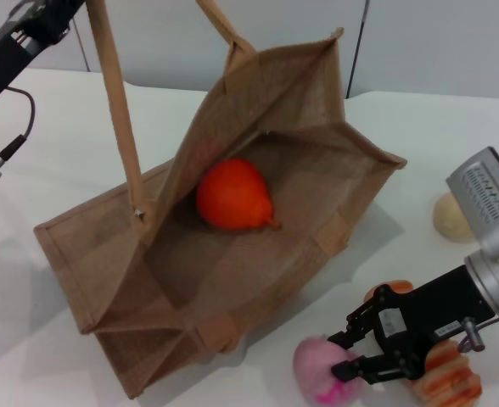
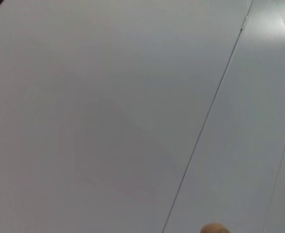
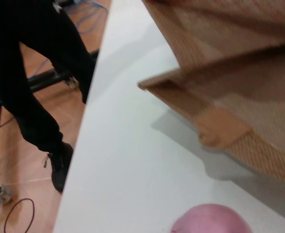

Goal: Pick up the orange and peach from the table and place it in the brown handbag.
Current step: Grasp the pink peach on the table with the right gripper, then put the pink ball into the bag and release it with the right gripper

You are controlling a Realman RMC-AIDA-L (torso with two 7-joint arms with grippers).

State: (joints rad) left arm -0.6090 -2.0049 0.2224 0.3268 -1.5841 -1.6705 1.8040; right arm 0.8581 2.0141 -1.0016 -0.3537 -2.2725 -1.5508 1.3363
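Straddling the peach [image 1: 319,370] – right gripper [image 1: 344,357], jaws spread; orange [image 1: 232,196] in brown handbag [image 1: 258,254].

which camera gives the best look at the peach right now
The head view: the whole peach lies on the table at the right gripper, whose fingers are open around it. The right wrist view catches only its top; the left wrist view shows none of it.

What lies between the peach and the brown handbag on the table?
Nothing: in the head view only bare white table separates the peach from the brown handbag. The right wrist view shows the same.
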